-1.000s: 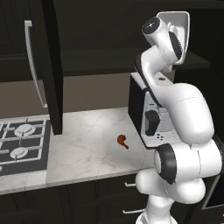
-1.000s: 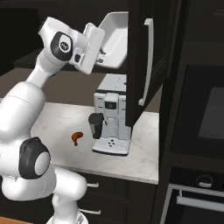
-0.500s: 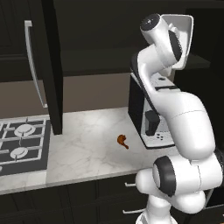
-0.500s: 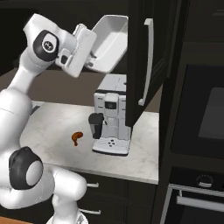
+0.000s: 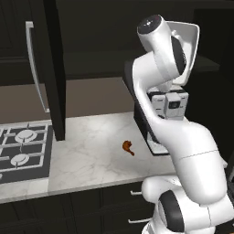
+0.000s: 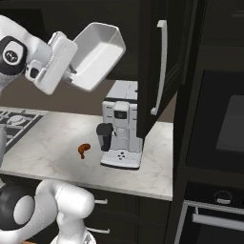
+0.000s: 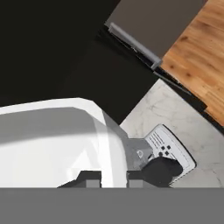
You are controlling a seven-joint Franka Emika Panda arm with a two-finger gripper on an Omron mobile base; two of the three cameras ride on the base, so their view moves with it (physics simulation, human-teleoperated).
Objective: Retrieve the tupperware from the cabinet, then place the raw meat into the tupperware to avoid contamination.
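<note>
The tupperware [image 6: 96, 53], a white rectangular container, hangs tilted in the air above the coffee machine, its open side turned toward the right base view. My gripper [image 6: 72, 77] is shut on its rim. In the hand view the tupperware [image 7: 52, 140] takes up the lower left, with my gripper [image 7: 113, 177] clamped on its wall. Behind my arm in the left base view, an edge of the tupperware [image 5: 190, 43] shows. The raw meat [image 5: 128, 147] [image 6: 84, 150] lies on the marble counter, left of the machine. The cabinet door [image 6: 155, 57] stands open beside the container.
A white coffee machine [image 6: 121, 131] [image 7: 168, 153] stands on the counter [image 5: 91, 157] below the container. A gas stove [image 5: 18, 151] is at the left. Another open dark cabinet door [image 5: 52, 68] hangs above the stove's edge. A black oven [image 6: 224, 119] fills the right wall.
My arm has carried the tupperware away from the cabinet, leftward and slightly down in the right base view, tilting it more. The meat has not moved.
</note>
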